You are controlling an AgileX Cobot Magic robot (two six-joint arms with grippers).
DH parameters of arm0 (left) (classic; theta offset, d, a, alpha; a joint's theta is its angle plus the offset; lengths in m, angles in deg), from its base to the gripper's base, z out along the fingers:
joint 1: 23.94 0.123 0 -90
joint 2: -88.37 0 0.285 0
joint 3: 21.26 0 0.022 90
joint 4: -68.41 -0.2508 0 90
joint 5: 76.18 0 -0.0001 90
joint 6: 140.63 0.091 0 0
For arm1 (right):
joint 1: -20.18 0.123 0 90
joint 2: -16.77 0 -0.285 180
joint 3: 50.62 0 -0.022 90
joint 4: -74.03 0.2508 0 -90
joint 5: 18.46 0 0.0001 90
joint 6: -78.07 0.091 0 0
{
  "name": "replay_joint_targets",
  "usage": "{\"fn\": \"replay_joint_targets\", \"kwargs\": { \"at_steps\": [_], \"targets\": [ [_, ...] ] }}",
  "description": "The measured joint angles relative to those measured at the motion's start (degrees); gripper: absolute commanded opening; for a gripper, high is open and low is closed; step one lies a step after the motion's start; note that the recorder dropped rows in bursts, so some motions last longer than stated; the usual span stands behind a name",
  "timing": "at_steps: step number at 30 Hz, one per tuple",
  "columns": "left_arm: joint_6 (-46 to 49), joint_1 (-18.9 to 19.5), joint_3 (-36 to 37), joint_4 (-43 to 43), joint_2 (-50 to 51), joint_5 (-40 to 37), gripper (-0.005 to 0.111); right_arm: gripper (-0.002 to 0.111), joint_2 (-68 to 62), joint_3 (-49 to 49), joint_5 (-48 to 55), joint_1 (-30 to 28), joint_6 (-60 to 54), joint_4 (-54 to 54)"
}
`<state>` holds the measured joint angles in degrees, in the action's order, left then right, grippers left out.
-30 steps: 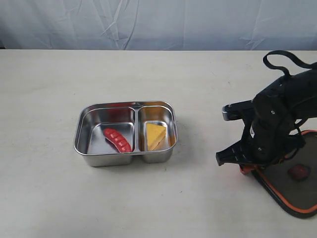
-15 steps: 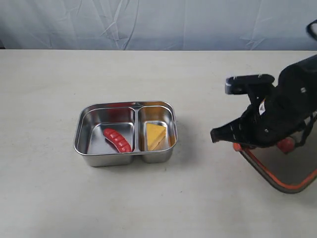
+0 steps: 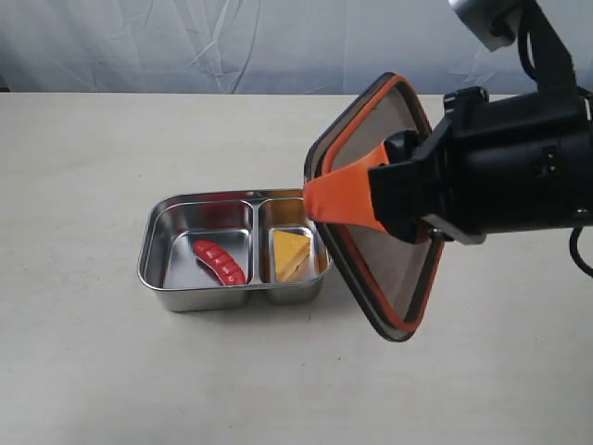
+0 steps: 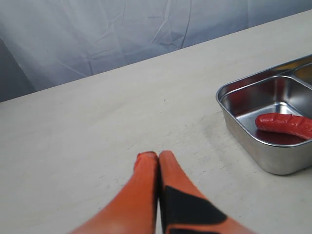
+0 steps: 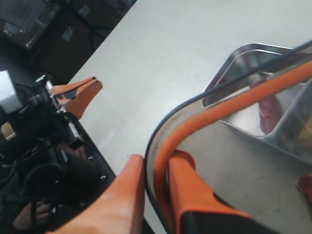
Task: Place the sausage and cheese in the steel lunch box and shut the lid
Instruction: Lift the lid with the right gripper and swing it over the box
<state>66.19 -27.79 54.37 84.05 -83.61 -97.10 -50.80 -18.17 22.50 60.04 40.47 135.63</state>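
Note:
The steel lunch box (image 3: 176,278) sits open on the table. The red sausage (image 3: 220,261) lies in its larger compartment and the yellow cheese (image 3: 291,254) in the smaller one. My right gripper (image 3: 320,199) is shut on the rim of the dark lid (image 3: 394,264), holding it tilted on edge in the air just right of the box, orange seal showing. In the right wrist view its fingers (image 5: 183,180) pinch the lid (image 5: 243,161) edge. My left gripper (image 4: 158,157) is shut and empty, well above the table, off to the left of the box (image 4: 243,122).
A pale tabletop (image 3: 93,167) runs to a wrinkled grey-white backdrop (image 3: 232,46). The right arm's black body (image 3: 510,167) hangs over the table's right side. The left arm's dark body (image 5: 44,141) shows in the right wrist view.
The right arm has lifted the lid off the table at the right and carried it up and leftward; it now hangs tilted beside the box. Box, sausage and cheese have not moved.

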Motion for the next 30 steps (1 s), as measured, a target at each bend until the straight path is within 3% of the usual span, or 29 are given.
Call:
{"fn": "replay_joint_targets", "kwargs": {
  "at_steps": [5, 8, 11, 19, 25, 30],
  "targets": [
    [0.31, 0.00, 0.00, -0.48, 0.00, 0.00, 0.000, 0.000, 2.57, 0.00, 4.08, 0.00, -0.09, 0.37],
    [2.80, 0.00, 0.00, -5.35, 0.00, 0.82, 0.000, 0.000, 4.18, 0.00, 5.22, 0.00, -0.09, 0.37],
    [3.61, 0.00, 0.00, -10.85, 0.00, 3.50, 0.000, 0.000, 5.25, 0.00, 6.40, 0.00, -0.20, 0.37],
    [3.61, 0.00, 0.00, -12.55, 0.00, 11.55, 0.000, 0.000, 6.65, 0.00, 8.66, 0.00, -0.20, 0.37],
    [0.04, 0.00, 0.00, 0.41, 0.00, 22.78, 0.000, 0.000, 6.65, 0.00, 9.42, 0.00, -0.20, 0.25],
    [-2.34, 0.00, 0.00, 12.18, 0.00, 23.88, 0.000, 0.000, 6.65, 0.00, 10.05, 0.00, -0.20, 0.25]
  ]
}}
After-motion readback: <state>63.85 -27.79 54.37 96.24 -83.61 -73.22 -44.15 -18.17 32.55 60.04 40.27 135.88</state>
